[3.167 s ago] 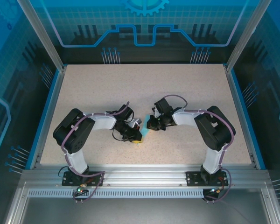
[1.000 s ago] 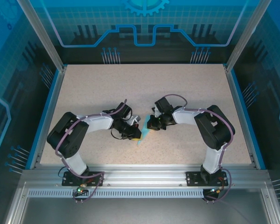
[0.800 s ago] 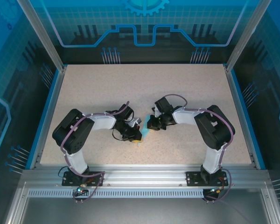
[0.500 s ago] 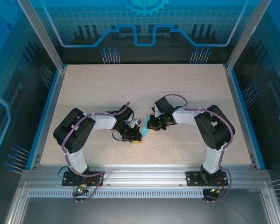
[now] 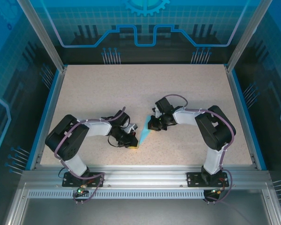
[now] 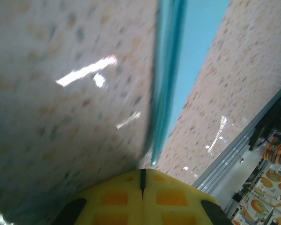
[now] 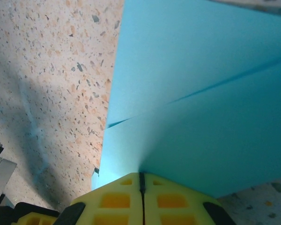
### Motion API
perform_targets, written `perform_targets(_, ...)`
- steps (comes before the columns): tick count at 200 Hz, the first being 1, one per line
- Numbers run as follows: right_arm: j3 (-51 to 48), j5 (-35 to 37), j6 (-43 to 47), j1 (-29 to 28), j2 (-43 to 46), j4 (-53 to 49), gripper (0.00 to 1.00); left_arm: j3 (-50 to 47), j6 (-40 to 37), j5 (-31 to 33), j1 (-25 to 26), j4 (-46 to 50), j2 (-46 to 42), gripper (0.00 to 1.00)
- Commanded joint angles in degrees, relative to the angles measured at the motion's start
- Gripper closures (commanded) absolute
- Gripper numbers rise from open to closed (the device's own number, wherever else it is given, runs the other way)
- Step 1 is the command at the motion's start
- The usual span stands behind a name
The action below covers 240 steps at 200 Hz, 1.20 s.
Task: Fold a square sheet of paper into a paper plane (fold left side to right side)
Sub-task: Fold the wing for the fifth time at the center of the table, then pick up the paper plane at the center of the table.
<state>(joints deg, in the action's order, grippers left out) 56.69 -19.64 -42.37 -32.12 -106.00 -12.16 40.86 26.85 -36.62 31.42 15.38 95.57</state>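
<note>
The square sheet of paper [image 5: 143, 135] is a narrow, creased cyan strip lying aslant on the speckled table between the two grippers. My left gripper [image 5: 132, 143] is shut at the strip's near end. In the left wrist view its yellow fingertips [image 6: 142, 172] meet just short of the paper's [image 6: 199, 42] pointed corner, with nothing seen between them. My right gripper [image 5: 151, 126] is shut at the far end. In the right wrist view its closed tips [image 7: 141, 176] rest against the folded layers of paper [image 7: 201, 93], which show two crease lines.
The speckled table [image 5: 145, 89] stretches open behind the arms, edged by blue rims [image 5: 49, 112]. An aluminium rail [image 5: 140, 176] runs along the near edge, also seen in the left wrist view as a grey rail [image 6: 239, 150].
My left gripper has slid toward the near left along the paper, its elbow swinging outward, and more cyan shows. The right arm has stayed put.
</note>
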Motion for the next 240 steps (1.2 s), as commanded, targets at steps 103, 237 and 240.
perform_targets(103,7.15,26.55,-3.12,-7.23,12.08,-22.98,0.28,2.11,3.47,19.88,-4.87,6.53,-26.16,0.39)
perform_targets(237,12.73,29.12,-12.49,-11.75,2.75,-24.53,0.62,0.67,1.58,22.84,-5.14,8.45,-27.19,0.31)
perform_targets(240,12.74,29.12,-12.44,-11.74,2.88,-24.49,0.66,0.68,1.53,22.87,-5.14,8.50,-27.05,0.31)
